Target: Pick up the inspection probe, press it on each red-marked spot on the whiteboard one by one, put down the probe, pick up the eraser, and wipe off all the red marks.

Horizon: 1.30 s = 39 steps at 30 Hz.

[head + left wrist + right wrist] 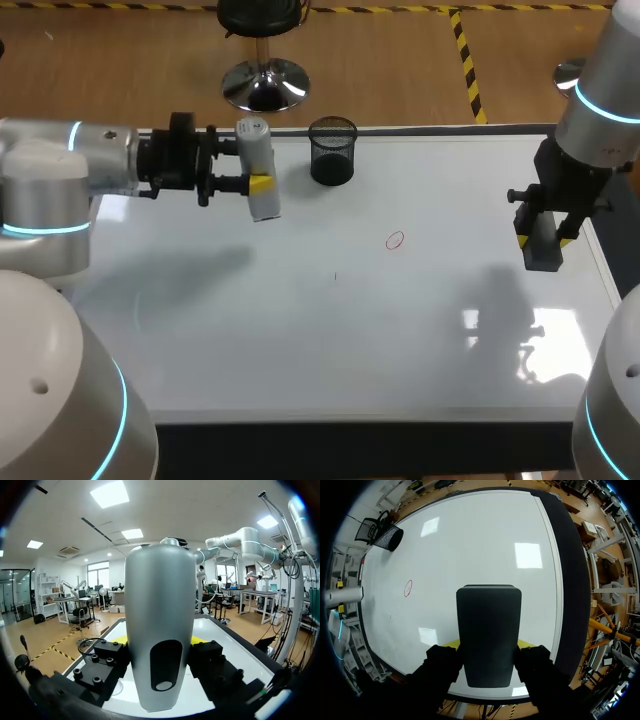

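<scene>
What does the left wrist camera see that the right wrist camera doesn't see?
Only the left wrist view shows the left gripper shut on the silver probe, close up, with a dark oval hole in its side. Only the right wrist view shows the right gripper shut on the dark eraser, with the red mark on the board to the left of it. A grey bit beyond the mark may be the probe, but I cannot tell. Both views show the whiteboard.
</scene>
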### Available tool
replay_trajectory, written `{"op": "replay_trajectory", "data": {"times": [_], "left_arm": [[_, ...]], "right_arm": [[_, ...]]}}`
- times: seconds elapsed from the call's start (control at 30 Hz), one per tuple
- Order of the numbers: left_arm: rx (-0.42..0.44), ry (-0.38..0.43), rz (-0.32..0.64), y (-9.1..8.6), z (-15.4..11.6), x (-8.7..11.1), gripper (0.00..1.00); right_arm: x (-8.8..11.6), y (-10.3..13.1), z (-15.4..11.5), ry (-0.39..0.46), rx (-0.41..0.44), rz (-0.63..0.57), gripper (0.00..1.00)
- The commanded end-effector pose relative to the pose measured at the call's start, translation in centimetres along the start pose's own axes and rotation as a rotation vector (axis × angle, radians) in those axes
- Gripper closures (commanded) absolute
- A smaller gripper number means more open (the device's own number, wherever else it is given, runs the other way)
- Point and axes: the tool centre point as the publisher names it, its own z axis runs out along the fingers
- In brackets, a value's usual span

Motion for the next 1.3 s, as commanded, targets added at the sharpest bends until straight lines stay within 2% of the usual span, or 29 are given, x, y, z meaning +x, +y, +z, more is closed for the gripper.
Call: {"op": "replay_trajectory", "data": {"times": [0.03, 0.97, 1.3], "left_arm": [[0.013, -0.011, 0.004, -0.2, -0.8, 0.7, 1.0], [0.013, -0.011, 0.004, -0.2, -0.8, 0.7, 1.0], [0.013, -0.011, 0.004, -0.2, -0.8, 0.7, 1.0]], "right_arm": [[-0.1, -0.1, -0.1, 0.002, -0.002, -0.002, 1.0], [-0.1, -0.1, -0.1, 0.002, -0.002, -0.002, 1.0], [0.4, 1.7, -0.2, 0.004, 0.053, 0.083, 1.0]]}}
